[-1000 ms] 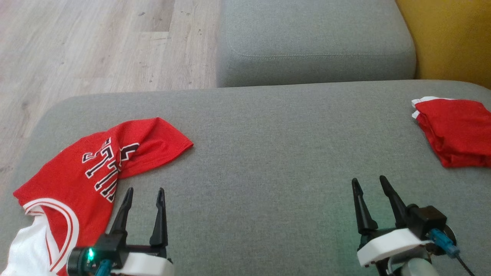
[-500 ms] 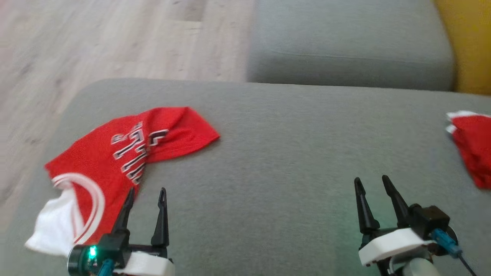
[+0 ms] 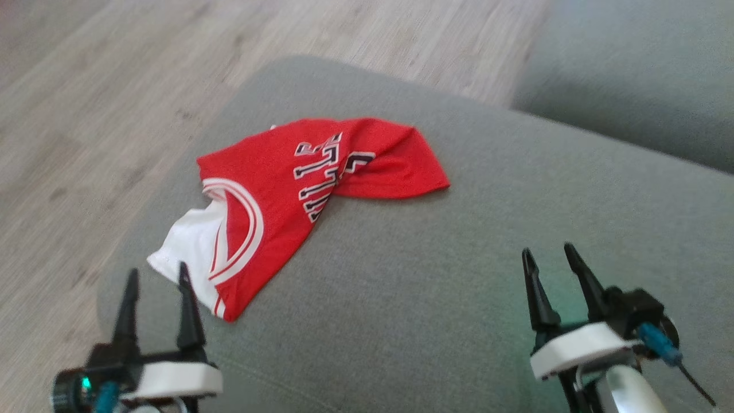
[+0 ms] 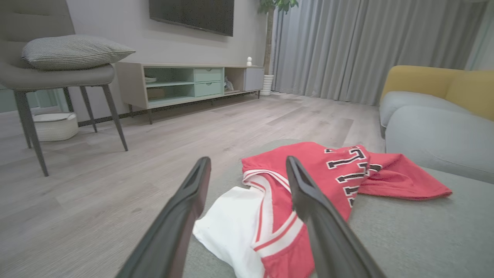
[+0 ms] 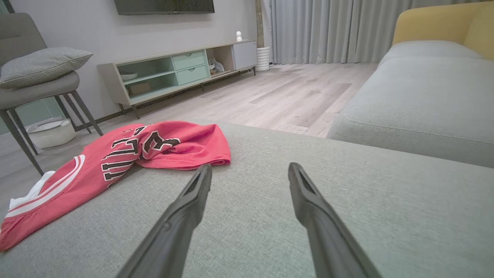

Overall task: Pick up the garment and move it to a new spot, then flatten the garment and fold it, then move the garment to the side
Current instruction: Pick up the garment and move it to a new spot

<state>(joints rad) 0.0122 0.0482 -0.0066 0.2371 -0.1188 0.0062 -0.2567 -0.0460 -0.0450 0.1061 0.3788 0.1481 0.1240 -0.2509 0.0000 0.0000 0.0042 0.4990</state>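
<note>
A crumpled red jersey with white trim and dark lettering lies on the left part of the grey sofa cushion; its white part reaches toward the cushion's left edge. The left wrist view has the jersey just ahead, and in the right wrist view the jersey is off to the left. My left gripper stands open just short of the jersey's white corner, nothing between its fingers. Well clear of the jersey, my right gripper hovers open over bare cushion at the lower right.
Wooden floor runs along the cushion's left edge. A second grey cushion sits at the upper right, with a yellow sofa back behind it. A chair with a pillow and a TV cabinet stand across the floor.
The head camera has swung left, so the jersey now sits mid-picture and the folded red garment at the right has left view. Both grippers stay open.
</note>
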